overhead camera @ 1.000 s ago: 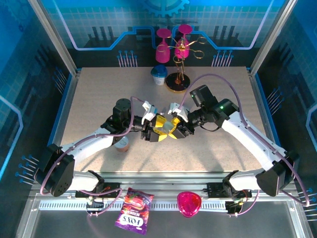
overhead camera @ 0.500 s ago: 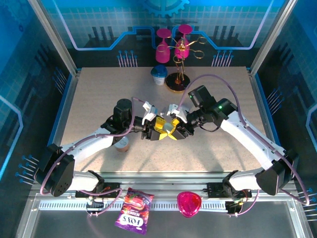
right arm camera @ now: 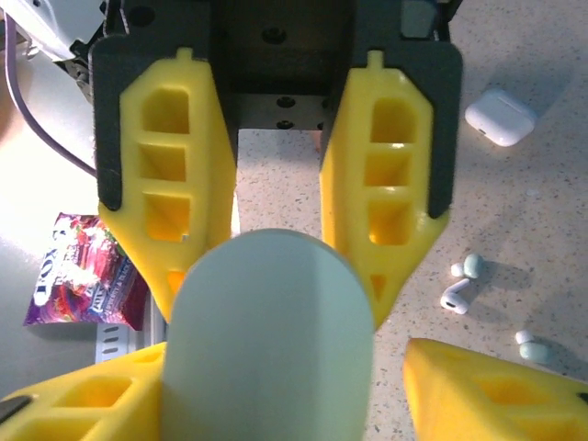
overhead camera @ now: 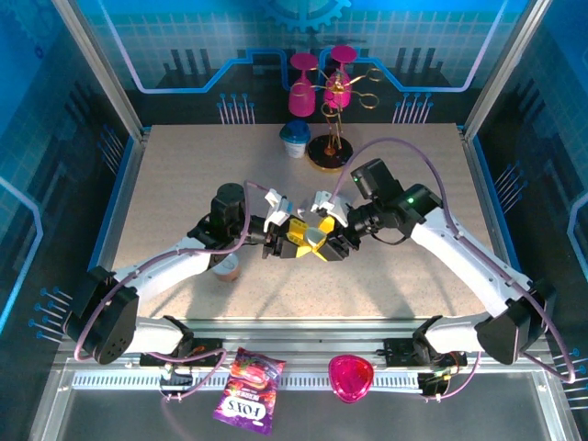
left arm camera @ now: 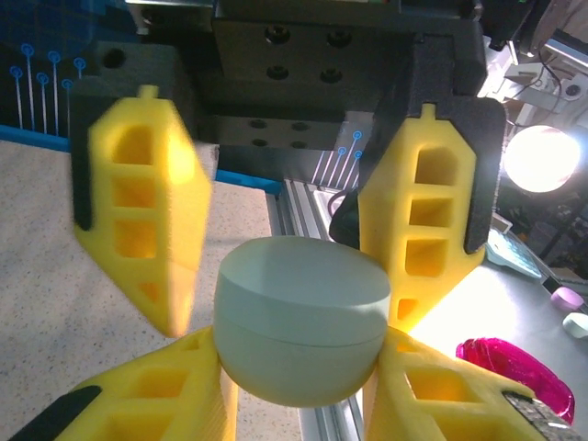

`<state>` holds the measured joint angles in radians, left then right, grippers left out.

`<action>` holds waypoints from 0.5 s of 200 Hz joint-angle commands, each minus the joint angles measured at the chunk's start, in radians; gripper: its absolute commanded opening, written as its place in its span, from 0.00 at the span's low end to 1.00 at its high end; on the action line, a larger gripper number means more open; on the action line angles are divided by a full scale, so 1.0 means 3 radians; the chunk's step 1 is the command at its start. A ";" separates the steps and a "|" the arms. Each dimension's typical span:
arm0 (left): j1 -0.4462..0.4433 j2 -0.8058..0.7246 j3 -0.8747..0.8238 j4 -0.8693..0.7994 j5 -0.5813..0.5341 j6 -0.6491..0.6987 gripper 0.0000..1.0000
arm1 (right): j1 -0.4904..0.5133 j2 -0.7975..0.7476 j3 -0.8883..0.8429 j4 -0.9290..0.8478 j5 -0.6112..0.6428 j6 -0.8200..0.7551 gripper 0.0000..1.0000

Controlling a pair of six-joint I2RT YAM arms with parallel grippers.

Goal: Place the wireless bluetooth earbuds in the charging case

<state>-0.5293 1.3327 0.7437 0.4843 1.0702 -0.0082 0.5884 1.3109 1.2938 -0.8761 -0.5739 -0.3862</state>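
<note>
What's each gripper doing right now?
Left gripper: closed on the white charging case.
Right gripper: open, not gripping the case.

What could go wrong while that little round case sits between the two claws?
The case hangs in the air between the left claw and right claw; if one lets go before the other grips firmly, it may drop. Falling, it could scatter the loose earbuds on the table. It also looks shut, so nothing can go in yet.

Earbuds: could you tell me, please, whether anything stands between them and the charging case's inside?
Yes: the charging case is lifted off the table, its lid shut; the earbuds lie loose on that table.
</note>
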 commanded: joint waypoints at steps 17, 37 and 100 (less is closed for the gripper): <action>-0.0052 0.0006 0.0011 0.0117 0.0188 0.0143 0.35 | -0.0131 -0.0173 -0.0088 0.0223 0.0045 0.0121 0.71; -0.0055 0.0022 0.0026 0.0119 0.0210 0.0145 0.34 | -0.0175 -0.0201 -0.0105 0.0240 0.0067 0.0153 0.73; -0.0055 0.0012 0.0018 0.0125 0.0226 0.0175 0.35 | -0.0331 -0.0313 -0.0138 0.0332 0.0149 0.0283 0.74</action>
<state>-0.5320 1.3342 0.7437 0.5064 1.0515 0.0032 0.5312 1.2545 1.2625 -0.8341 -0.5777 -0.3275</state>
